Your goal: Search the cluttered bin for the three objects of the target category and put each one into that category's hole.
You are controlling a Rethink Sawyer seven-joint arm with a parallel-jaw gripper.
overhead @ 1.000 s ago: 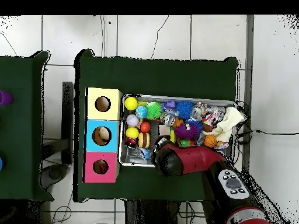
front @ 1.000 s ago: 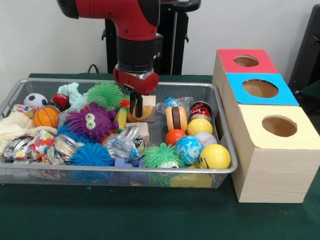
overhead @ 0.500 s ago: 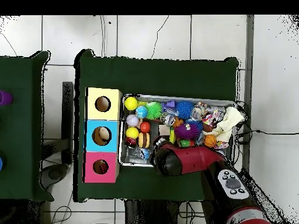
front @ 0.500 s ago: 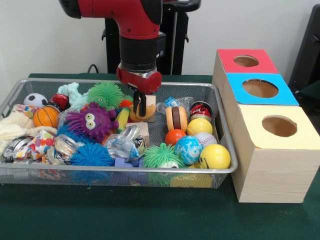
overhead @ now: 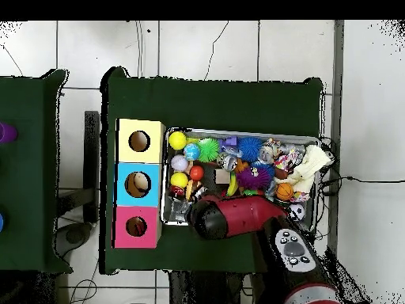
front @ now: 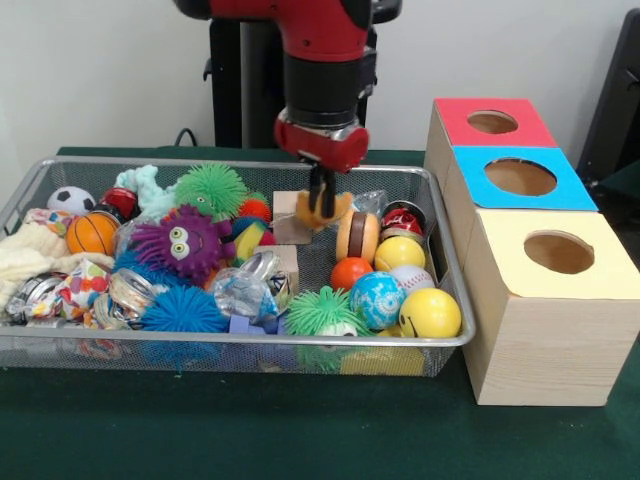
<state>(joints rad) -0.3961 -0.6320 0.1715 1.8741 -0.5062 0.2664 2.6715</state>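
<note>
One mesh bin at frame centre crammed with balls and spiky toys, gripper pinching an orange ring, three-holed box right.

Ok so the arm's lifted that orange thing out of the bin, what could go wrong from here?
The gripper pinches the orange curved piece around its middle, so the piece could swing or slip and drop back among the toys in the mesh bin.

It hangs low, left of the burger toy and the red can, and may clip them or the bin's rim on the way to the boxes.

The holes are modest; the blue box's hole may snag a crooked piece.
</note>
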